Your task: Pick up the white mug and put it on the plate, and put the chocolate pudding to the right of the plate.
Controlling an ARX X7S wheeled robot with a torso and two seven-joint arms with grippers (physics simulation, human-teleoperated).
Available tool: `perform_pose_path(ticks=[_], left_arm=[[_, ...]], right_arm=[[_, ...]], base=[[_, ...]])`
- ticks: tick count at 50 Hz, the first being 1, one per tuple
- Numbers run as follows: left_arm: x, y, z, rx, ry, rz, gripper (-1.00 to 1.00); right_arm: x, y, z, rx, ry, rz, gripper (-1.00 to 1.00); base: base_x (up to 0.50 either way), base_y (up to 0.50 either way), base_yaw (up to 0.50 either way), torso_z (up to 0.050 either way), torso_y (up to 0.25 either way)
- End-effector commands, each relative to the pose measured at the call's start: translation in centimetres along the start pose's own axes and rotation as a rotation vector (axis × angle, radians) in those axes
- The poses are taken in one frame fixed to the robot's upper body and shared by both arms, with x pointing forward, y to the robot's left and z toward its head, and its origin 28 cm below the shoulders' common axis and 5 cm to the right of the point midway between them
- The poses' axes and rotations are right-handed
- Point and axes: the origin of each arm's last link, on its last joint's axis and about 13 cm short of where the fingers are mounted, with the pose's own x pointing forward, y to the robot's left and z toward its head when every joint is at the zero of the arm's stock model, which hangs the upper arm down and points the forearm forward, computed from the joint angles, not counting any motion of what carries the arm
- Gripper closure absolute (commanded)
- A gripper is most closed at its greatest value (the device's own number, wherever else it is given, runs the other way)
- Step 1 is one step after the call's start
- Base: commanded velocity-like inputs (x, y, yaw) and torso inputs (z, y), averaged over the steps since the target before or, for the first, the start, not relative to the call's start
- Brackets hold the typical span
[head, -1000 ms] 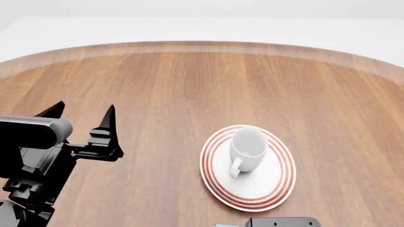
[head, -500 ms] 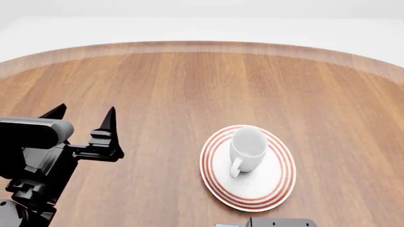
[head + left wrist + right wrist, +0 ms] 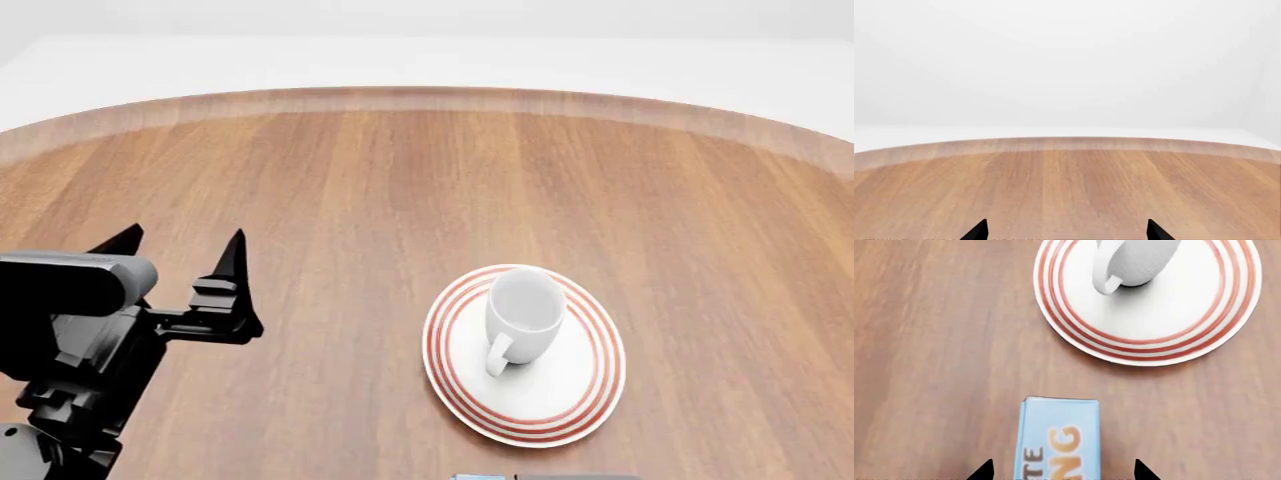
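Head view, white mug (image 3: 523, 317): glossy, upright on red-ringed plate (image 3: 587, 400), handle at 7 o'clock.
Chocolate pudding (image 3: 1059, 437): light blue carton between right claw (image 3: 1061, 471) tips, spread wide.
Left claw (image 3: 180, 262): wide, empty.

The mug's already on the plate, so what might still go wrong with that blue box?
The right gripper is open around the pudding, which lies close to the plate. Carrying it to the plate's right side could clip the rim or the mug and tip it. Only the fingertips show, so a shallow grasp might let the carton slip. The head view barely catches the pudding, making the placement harder to judge.
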Motion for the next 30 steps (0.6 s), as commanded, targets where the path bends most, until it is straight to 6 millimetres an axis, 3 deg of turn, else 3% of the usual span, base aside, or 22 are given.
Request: perform_pose_path(ticks=[1,21,22,30], left_arm=[[0.2,-0.4,0.0,0.004,-0.009,-0.025,-1.0],[0.2,-0.4,-0.2,-0.004,-0.005,-0.024,-1.0],[0.2,-0.3,-0.2,-0.005,-0.005,-0.024,-1.0],[0.3,-0.3,-0.3,-0.009,-0.001,-0.022,-1.0]], right_arm=[[0.8,0.0,-0.2,0.016,0.005,0.002,-1.0],[2.0,0.2,-1.0,-0.008,0.037,0.02,-1.0],[2.0,0.2,-1.0,-0.011,0.034,0.023,1.0],[2.2,0.2,-1.1,-0.025,0.033,0.015,1.0]], base=[[0.0,0.0,0.0,0.0,0.0],[0.0,0.0,0.0,0.0,0.0],[0.0,0.0,0.0,0.0,0.0],[0.0,0.0,0.0,0.0,0.0]])
